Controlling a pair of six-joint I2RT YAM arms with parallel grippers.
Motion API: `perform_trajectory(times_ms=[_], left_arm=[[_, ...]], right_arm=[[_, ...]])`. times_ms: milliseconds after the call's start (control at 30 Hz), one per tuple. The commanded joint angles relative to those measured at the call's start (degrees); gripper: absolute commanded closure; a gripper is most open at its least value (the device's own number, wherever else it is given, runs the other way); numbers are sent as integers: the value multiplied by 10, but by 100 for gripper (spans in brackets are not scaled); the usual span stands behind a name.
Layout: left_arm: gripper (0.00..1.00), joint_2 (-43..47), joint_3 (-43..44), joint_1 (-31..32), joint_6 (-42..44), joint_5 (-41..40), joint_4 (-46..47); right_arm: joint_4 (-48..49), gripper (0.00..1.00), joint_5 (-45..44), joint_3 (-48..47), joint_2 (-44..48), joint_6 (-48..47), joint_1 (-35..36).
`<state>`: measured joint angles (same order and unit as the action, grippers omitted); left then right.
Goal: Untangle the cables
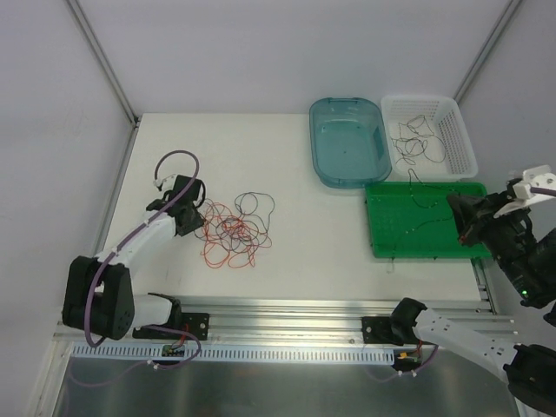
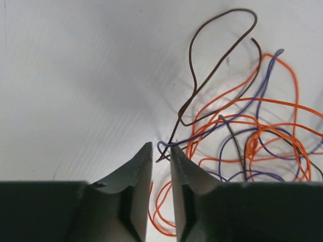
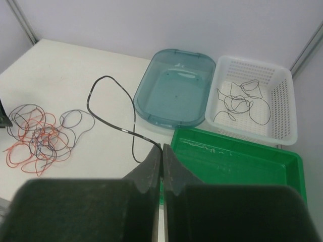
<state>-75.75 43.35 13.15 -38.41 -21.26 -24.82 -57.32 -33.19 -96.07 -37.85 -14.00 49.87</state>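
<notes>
- Table (image 1: 287, 174): white; both my arms work over it.
- Green tray (image 3: 237, 166): below my right gripper (image 3: 162, 149).
- Teal bin (image 3: 174, 93): ahead of that gripper, past the tray.
- White basket (image 3: 280, 108): ahead and right, thin black wires (image 3: 237, 101) lying inside.
- Cable tangle (image 2: 252, 141): orange, purple and dark loops, just ahead and right of my left gripper (image 2: 161, 151); its jaws stand a narrow gap apart, a purple strand at the tips, nothing clamped.
- Black cable (image 3: 116, 125): pinched in my right gripper's closed jaws, looping away to the left.
</notes>
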Motion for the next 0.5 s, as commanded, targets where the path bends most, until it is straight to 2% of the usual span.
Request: perform_trajectory(times_ms=[0, 33, 133, 167, 267, 333, 467], left_arm=[[72, 81, 5, 0, 9, 54, -12], [55, 100, 7, 0, 19, 59, -15], [32, 164, 22, 0, 45, 68, -37], [20, 176, 35, 0, 52, 70, -43], [6, 210, 71, -1, 87, 78, -72], [2, 221, 88, -1, 110, 79, -95], [1, 248, 112, 0, 148, 74, -102]], right_arm=[[4, 99, 5, 26, -29, -2, 1], [6, 99, 4, 31, -33, -2, 1], [27, 99, 2, 48, -44, -7, 1], [40, 99, 1, 53, -49, -9, 2], [60, 99, -8, 54, -81, -19, 1], [72, 99, -12, 51, -99, -30, 1], [99, 99, -9, 27, -161, -45, -31]])
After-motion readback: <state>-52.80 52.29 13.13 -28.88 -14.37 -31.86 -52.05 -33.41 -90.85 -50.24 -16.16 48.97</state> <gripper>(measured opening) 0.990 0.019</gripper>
